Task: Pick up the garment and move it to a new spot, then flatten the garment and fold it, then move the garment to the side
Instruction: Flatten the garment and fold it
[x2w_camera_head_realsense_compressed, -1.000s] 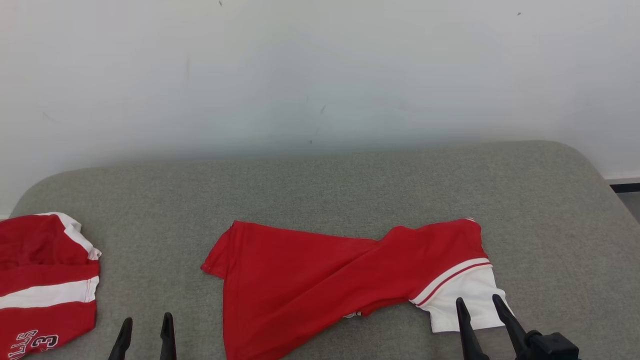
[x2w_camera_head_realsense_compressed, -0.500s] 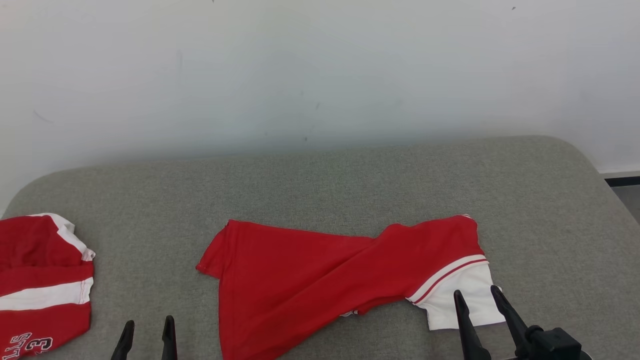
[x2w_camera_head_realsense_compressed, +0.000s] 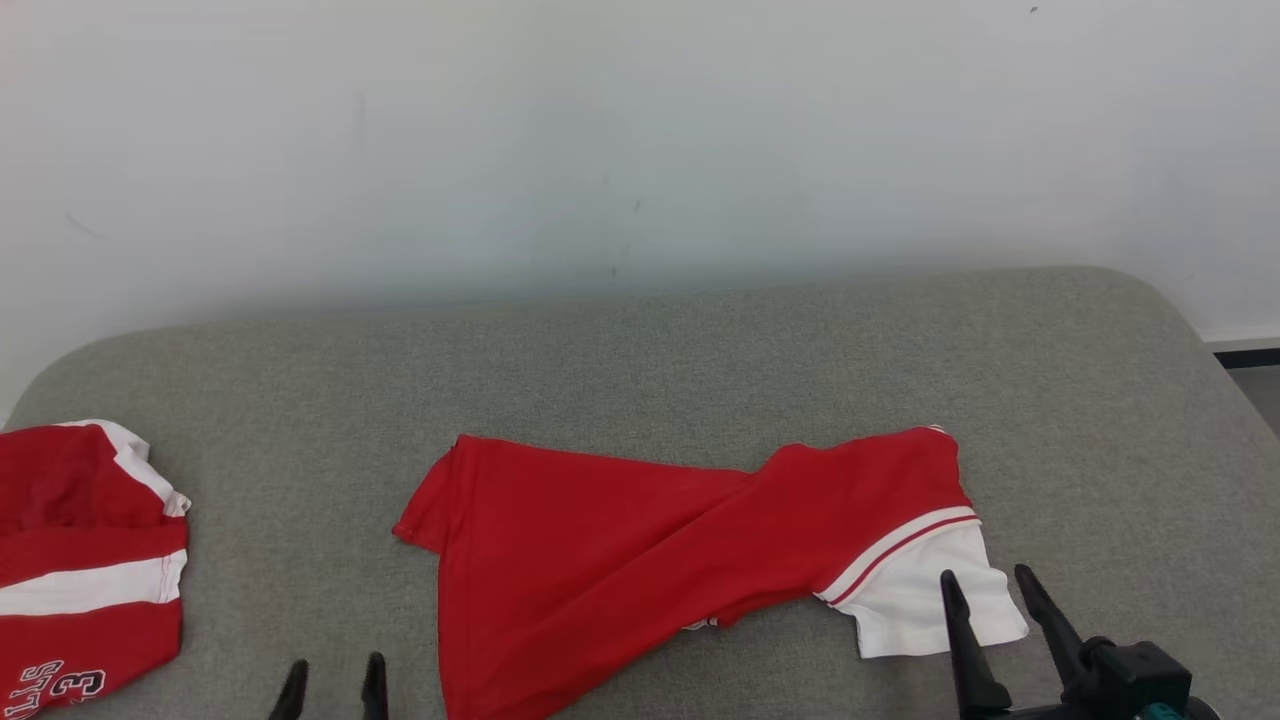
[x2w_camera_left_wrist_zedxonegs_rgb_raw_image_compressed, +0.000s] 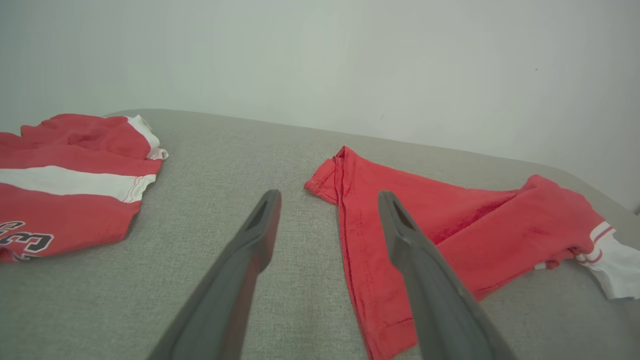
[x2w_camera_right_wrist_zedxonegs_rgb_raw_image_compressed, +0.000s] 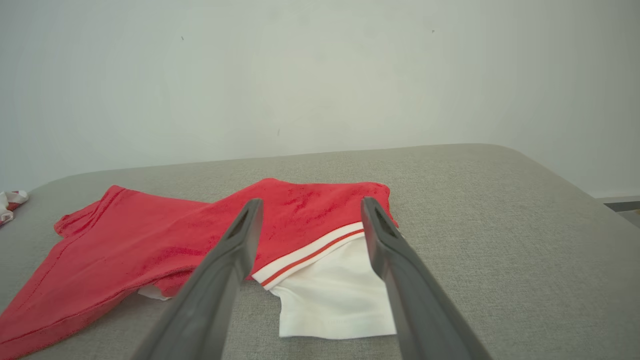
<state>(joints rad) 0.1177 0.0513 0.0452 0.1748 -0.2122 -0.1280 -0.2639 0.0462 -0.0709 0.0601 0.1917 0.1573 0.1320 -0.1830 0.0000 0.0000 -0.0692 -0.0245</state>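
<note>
Left gripper (x2w_camera_head_realsense_compressed: 335, 662) and right gripper (x2w_camera_head_realsense_compressed: 983, 573) both stand with jaws apart, holding nothing; the right one's tips hover clear of the garment's (x2w_camera_head_realsense_compressed: 620, 560) white end (x2w_camera_head_realsense_compressed: 915, 610), not touching it. Twisted and lapped over itself, the garment lies in the middle of the pad (x2w_camera_head_realsense_compressed: 700, 370), so the first pick-up looks to be still to come. Next, each gripper must drop onto an edge and pinch cloth, not padding. Another jersey (x2w_camera_head_realsense_compressed: 80, 560) lies well apart, at the pad's left.
</note>
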